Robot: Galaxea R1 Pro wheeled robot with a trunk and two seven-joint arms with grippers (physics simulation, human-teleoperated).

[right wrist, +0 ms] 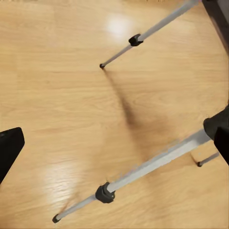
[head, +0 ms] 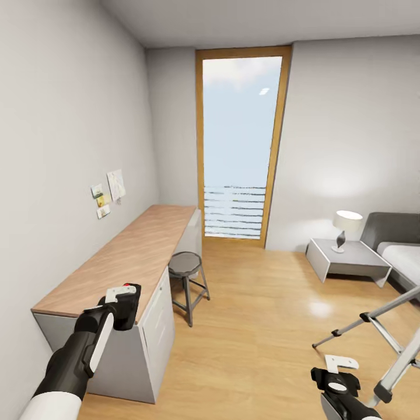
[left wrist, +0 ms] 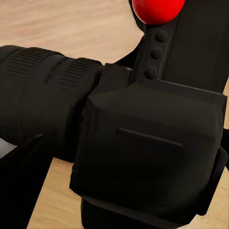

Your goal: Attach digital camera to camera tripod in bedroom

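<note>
In the head view, the left hand (head: 121, 304) is seen at the lower left of the frame, raised over the near end of the wooden bench (head: 125, 251), with its arm stretched up from the bottom left corner. The digital camera (head: 127, 306) is grasped in it, a small red button showing on top. In the left wrist view the camera body (left wrist: 148, 148) is shown very close, with its ribbed lens barrel (left wrist: 45, 102) pointing toward the left of that frame and the red button (left wrist: 157, 8) at the top edge; the bench top is seen behind it.

The camera tripod (head: 379, 332) is seen at the lower right of the head view, only its silver legs and black joints being inside the frame. The right hand (head: 338, 376) is held low at the bottom right, just beside the nearest leg and over the wood floor (head: 256, 326); nothing is grasped in it, and whether it is released or clenched cannot be told. In the right wrist view two tripod legs (right wrist: 143, 167) are seen spread across the floor, with a black foot (right wrist: 56, 219) at the lower left.

A round stool (head: 188, 280) stands by the bench, and a lamp (head: 345, 228) is set on a low grey side table (head: 350, 261) at the right.
</note>
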